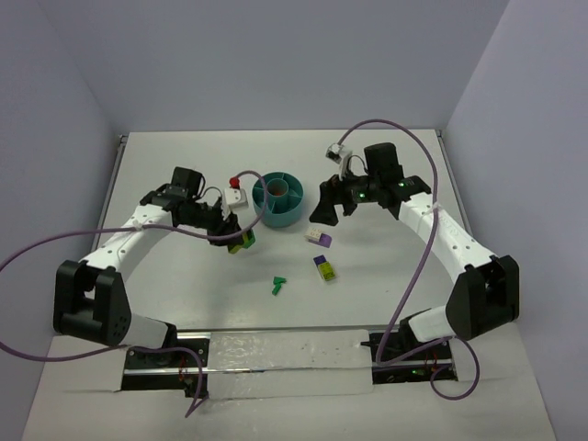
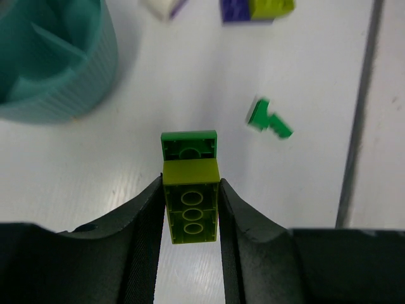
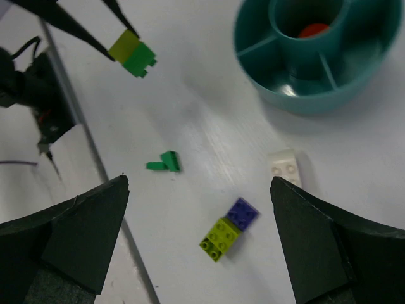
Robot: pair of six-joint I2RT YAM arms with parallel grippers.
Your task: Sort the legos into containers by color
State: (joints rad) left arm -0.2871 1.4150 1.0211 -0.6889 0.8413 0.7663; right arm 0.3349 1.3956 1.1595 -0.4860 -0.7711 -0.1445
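left gripper (image 2: 190,185) clamped on a lego pair (image 1: 242,241), sorting barely begun

the left gripper is closed partway onto a lime-green brick (image 2: 190,212) with a dark green brick (image 2: 188,144) stuck to its far end, held above the tabletop (image 2: 190,76) just beside the teal bowl (image 2: 76,95). the right gripper (image 3: 202,221) stands wide open and empty over the loose pieces. done, as i judge it: one orange-red bit (image 3: 314,30) in the central ring (image 3: 308,47). the outer compartments (image 3: 266,54) that show look empty. left to sort: the held pair and three pieces on the tabletop, namely one small dark green piece (image 3: 166,161), one purple-and-lime brick (image 3: 228,229) and one purple-and-white brick (image 1: 319,237). one bowl in all.
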